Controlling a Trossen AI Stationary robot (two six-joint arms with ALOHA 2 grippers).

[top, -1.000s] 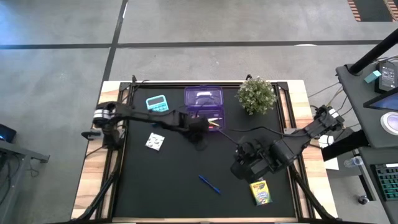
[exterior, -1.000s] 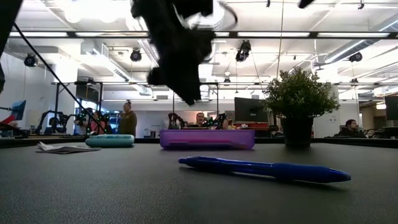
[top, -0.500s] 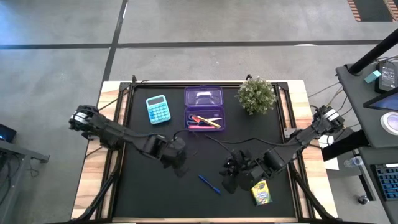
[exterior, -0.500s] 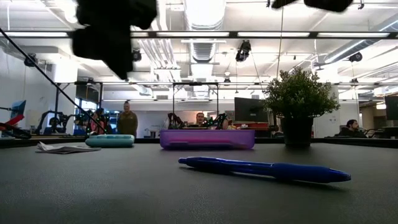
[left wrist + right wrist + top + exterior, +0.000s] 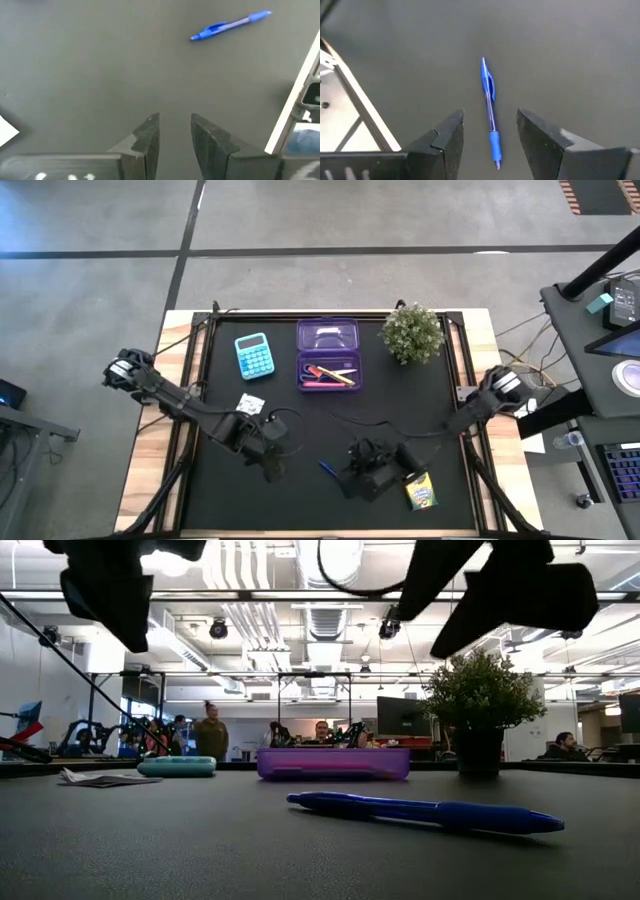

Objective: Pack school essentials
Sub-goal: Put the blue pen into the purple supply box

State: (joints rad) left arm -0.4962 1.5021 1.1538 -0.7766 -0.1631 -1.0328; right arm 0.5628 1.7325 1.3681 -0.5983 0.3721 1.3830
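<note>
My right gripper (image 5: 489,137) hangs above the blue pen (image 5: 488,107), fingers spread and empty, the pen lying on the black table (image 5: 300,420) right between them in the wrist view. In the overhead shot that puts me at lower centre, with the crayon box (image 5: 420,492) just to the right. My left gripper (image 5: 175,132) hovers at lower left of centre, fingers parted a little, gripping nothing. The white packet (image 5: 249,405) lies just above it. Upper centre: the purple case (image 5: 328,352) holds pens and markers, teal calculator (image 5: 253,355) left, plant (image 5: 412,332) right.
</note>
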